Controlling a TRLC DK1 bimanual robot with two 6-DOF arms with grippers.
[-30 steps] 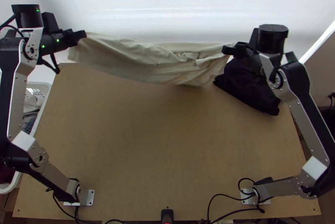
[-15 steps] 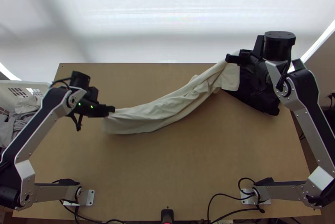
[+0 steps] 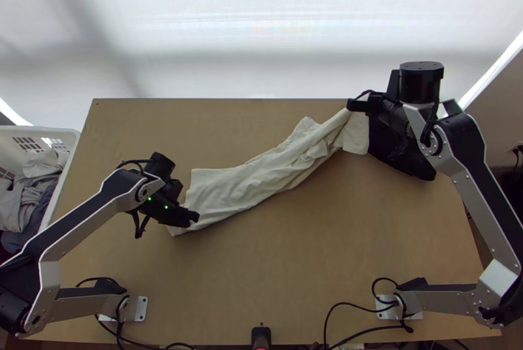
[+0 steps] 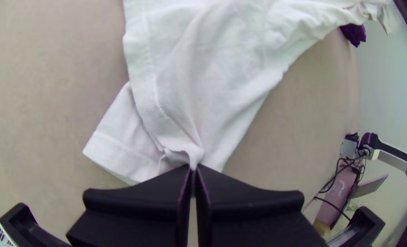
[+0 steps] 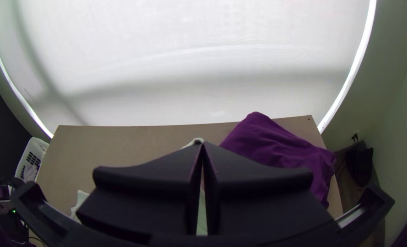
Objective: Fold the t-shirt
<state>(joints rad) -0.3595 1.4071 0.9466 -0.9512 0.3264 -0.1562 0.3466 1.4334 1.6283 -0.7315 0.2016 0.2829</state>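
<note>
Top view: pale T-shirt (image 3: 261,176) in a long, rumpled strip, running diagonally over the worktop (image 3: 327,252) from left of centre toward the far right corner. Left tool (image 3: 195,217) at the strip's near-left end; right tool (image 3: 353,105) at its other end, by the far edge, a flap of cloth beside it. Dark cloth (image 3: 400,154) bunched near the far right corner; white basket (image 3: 65,133) at the left edge.

Left wrist view: left tool (image 4: 193,169) closed on a gathered pinch near a stitched hem; another layer juts out beneath.

Right wrist view: right tool (image 5: 202,144) closed on the T-shirt, a bit showing at its tips.
</note>
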